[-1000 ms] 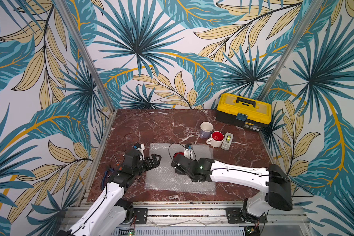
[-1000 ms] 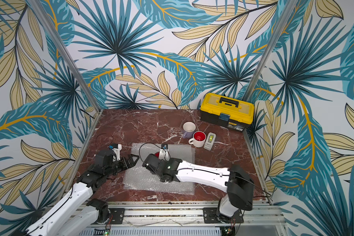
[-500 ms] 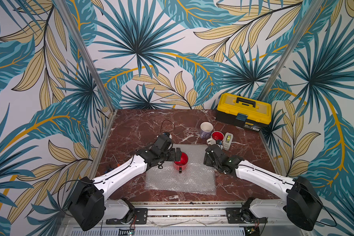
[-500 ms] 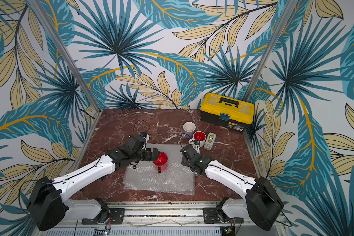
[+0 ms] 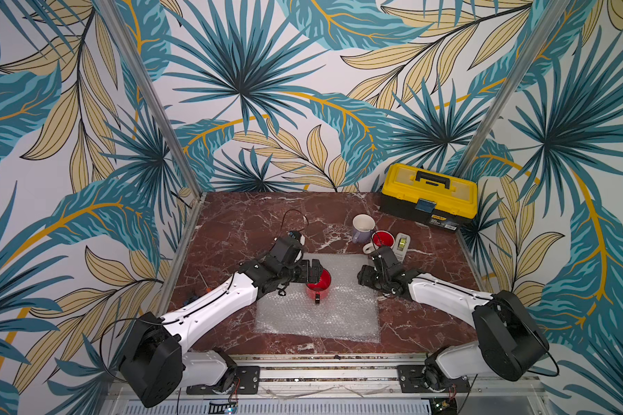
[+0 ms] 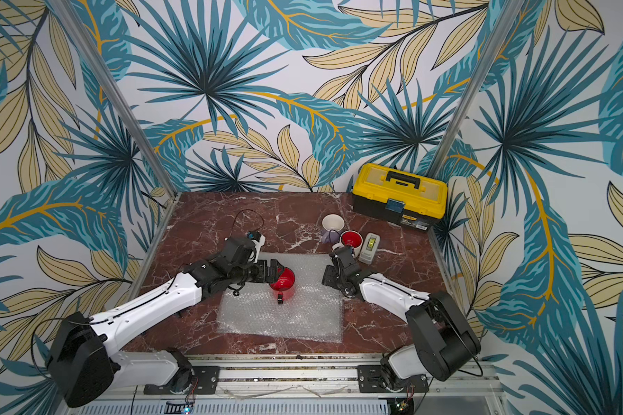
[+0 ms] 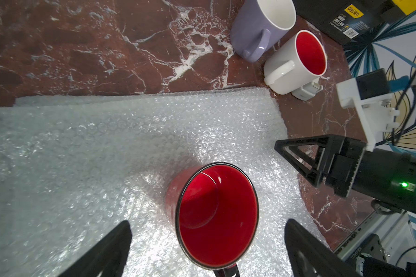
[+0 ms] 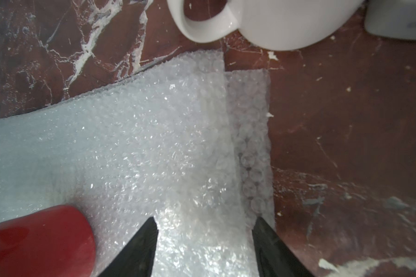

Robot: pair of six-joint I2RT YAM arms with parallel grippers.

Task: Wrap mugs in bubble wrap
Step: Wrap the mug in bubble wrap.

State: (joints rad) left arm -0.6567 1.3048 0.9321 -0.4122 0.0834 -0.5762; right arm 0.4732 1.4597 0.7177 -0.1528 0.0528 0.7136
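Left wrist view: left gripper (image 7: pixel 208 221) wide open astride upright red mug (image 7: pixel 216 215) on wrap (image 7: pixel 82 156); right gripper (image 8: pixel 205 219) parted over wrap edge.

Mug (image 5: pixel 319 284) on bubble wrap (image 5: pixel 321 321), other mugs (image 5: pixel 361 230) behind

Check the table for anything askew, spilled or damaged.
Nothing spilled or broken. The bubble wrap is stacked unevenly: a lower sheet's strip shows past the top sheet's edge by the right gripper. The red mug stands upright on it; lavender mug and white mug stand upright off it.
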